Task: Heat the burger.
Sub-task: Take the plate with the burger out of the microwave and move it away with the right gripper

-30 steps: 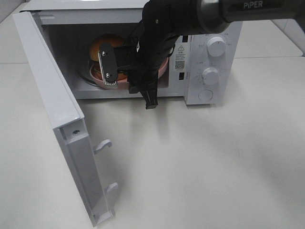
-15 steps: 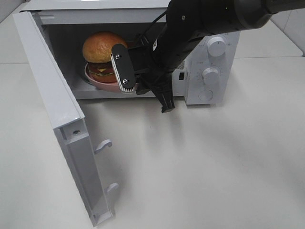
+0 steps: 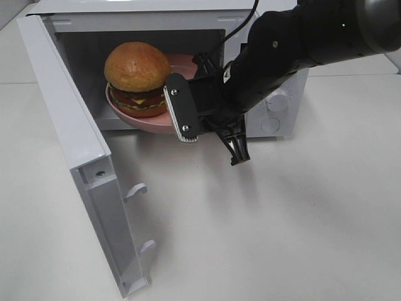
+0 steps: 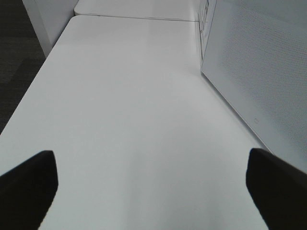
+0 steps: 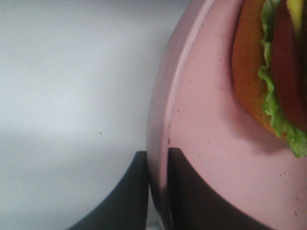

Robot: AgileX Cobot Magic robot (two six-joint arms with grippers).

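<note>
The burger (image 3: 135, 75), with a glossy brown bun, lettuce, tomato and cheese, sits on a round pink plate (image 3: 150, 120) at the mouth of the open microwave (image 3: 276, 119). The plate's front edge sticks out past the opening. My right gripper (image 3: 183, 127) is shut on the plate's rim from the right front. The right wrist view shows its two dark fingers pinching the pink rim (image 5: 206, 120), with the burger's (image 5: 278, 72) lettuce edge just beyond. My left gripper (image 4: 153, 187) is open over bare table, nothing between its fingers.
The microwave door (image 3: 69, 125) swings out wide to the left, reaching toward the table's front edge. Control knobs (image 3: 276, 100) sit on the microwave's right panel behind my right arm. A white perforated panel (image 4: 259, 72) stands beside my left gripper.
My right arm has pulled back to the right and front, drawing the plate and burger from deep inside the microwave to its mouth. The left gripper stays still.
</note>
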